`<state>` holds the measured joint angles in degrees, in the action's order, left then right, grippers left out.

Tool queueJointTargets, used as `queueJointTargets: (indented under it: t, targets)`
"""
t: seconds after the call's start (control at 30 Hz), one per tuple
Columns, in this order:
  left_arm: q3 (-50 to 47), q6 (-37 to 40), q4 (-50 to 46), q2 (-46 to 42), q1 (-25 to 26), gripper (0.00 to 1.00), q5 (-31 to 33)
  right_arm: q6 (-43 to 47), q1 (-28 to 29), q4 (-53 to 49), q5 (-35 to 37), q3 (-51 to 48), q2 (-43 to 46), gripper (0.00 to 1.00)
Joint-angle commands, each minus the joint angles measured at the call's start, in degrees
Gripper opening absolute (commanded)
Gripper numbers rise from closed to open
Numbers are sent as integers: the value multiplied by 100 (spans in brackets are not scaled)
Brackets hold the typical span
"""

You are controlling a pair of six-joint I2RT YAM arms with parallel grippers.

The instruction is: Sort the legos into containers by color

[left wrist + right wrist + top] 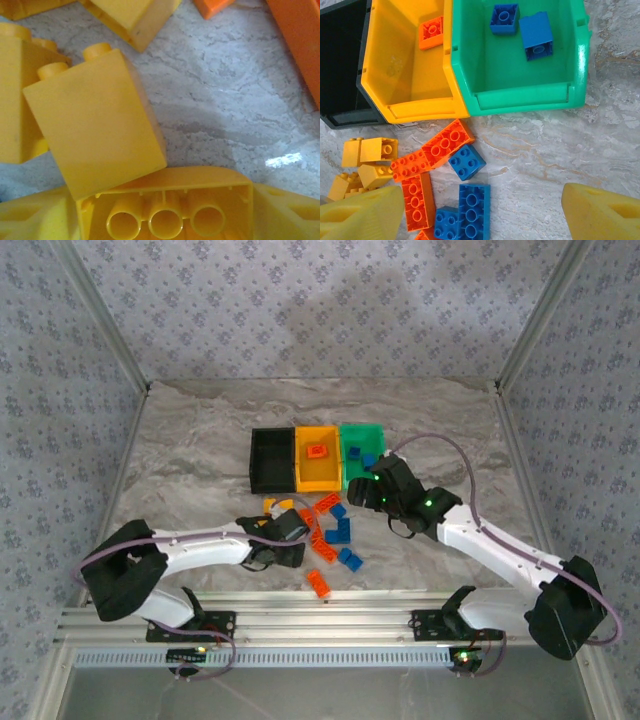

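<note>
Left gripper point(165, 217) jaws are closing on both ends of a yellow brick point(200, 182) on the table point(225, 100), another yellow brick point(95, 130) touching it just beyond. Right gripper point(480, 215) gapes wide and empty above blue bricks point(472, 207), near the green bin point(520, 95) mid-table.

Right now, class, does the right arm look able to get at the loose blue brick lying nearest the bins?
Probably yes. The right gripper hangs open nearby, and the blue brick lies uncovered, though an orange brick crowds one side.
</note>
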<state>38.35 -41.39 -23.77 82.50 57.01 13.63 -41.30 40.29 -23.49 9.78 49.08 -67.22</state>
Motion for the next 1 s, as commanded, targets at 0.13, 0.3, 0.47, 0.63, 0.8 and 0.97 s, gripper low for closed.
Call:
queueJointTargets:
  t: [0.13, 0.3, 0.47, 0.63, 0.8, 0.97]
  targets:
    - [-66, -65, 38, -69, 62, 60, 9, -146, -100, 3, 11, -113, 181, 84]
    - [130, -190, -435, -713, 210, 53, 110, -142, -116, 19, -20, -133, 196, 84]
    - [603, -204, -925, -1649, 237, 51, 271, -171, -140, 72, -37, -204, 218, 84]
    - [1428, 355, -998, -1610, -863, 47, 118, -210, -149, 64, -46, -253, 227, 84]
    - [2183, 707, -316, -724, -2057, 49, -257, -244, -153, -74, -26, -277, 244, 84]
    - [2976, 897, -82, 412, -2601, 49, -333, -334, -141, -209, -46, -389, 412, 84]
